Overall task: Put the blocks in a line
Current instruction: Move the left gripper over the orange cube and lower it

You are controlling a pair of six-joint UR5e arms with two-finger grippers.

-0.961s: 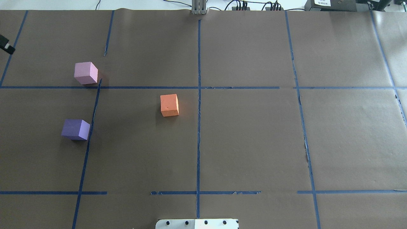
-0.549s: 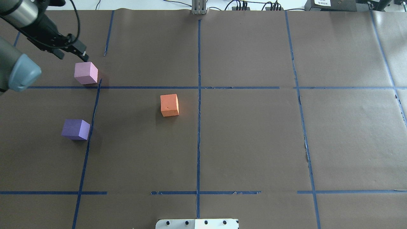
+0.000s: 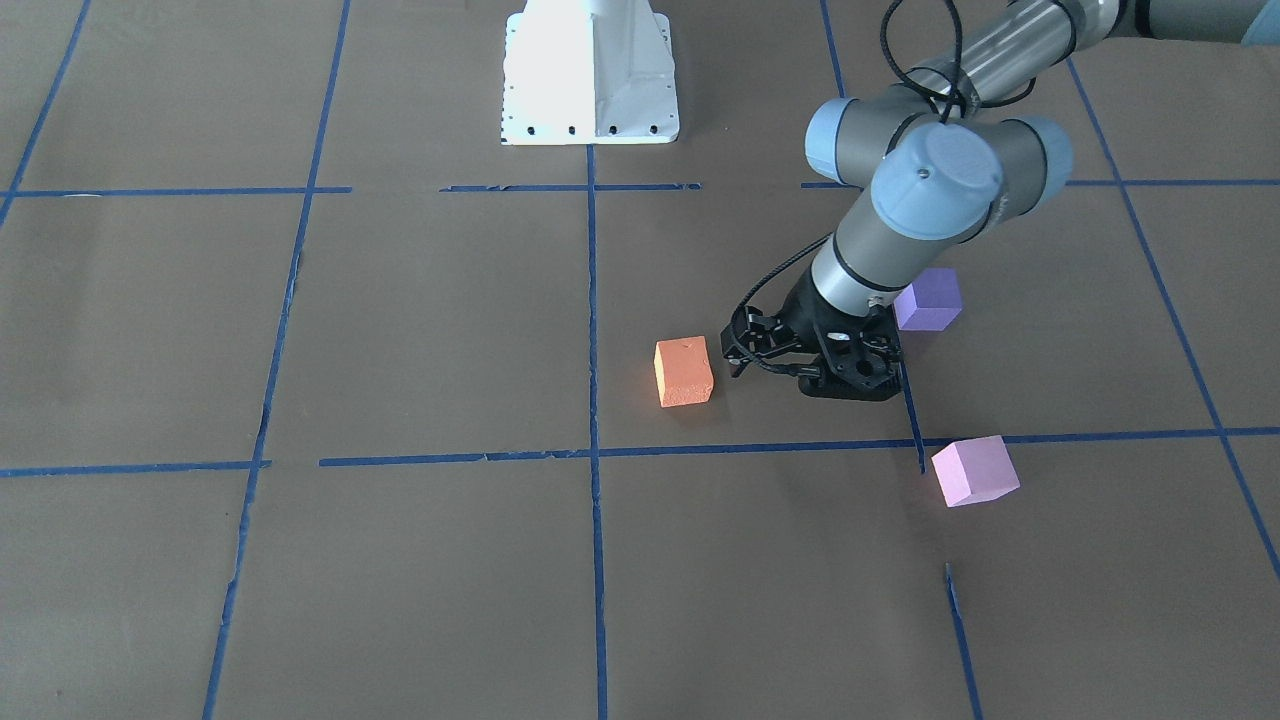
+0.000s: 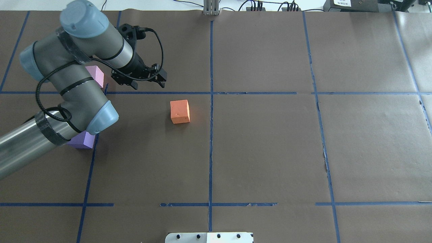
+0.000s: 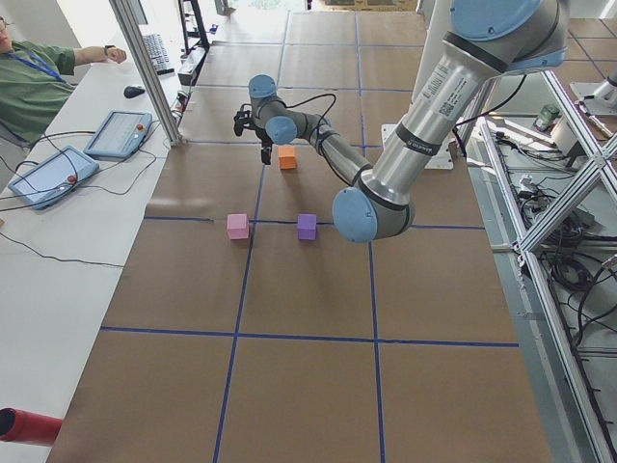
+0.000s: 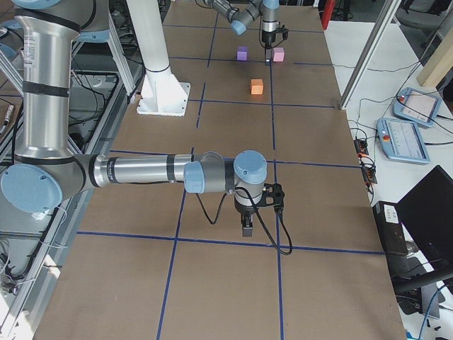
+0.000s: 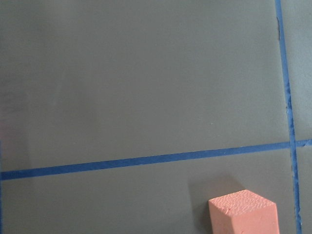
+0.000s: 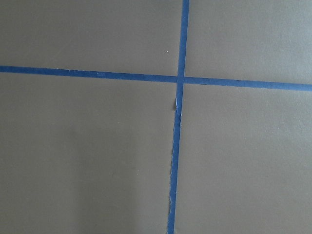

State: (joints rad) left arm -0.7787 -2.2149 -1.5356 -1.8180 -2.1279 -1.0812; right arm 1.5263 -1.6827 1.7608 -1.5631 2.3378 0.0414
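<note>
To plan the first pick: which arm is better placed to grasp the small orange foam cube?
Left. The left gripper hangs open close to the small orange foam cube; the right gripper is far off, with no block in its wrist view.

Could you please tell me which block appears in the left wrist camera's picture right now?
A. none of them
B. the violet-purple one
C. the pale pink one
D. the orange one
D, since the orange block sits at the bottom edge of the left wrist view, and only brown paper and blue tape lines fill the rest of that picture.
</note>
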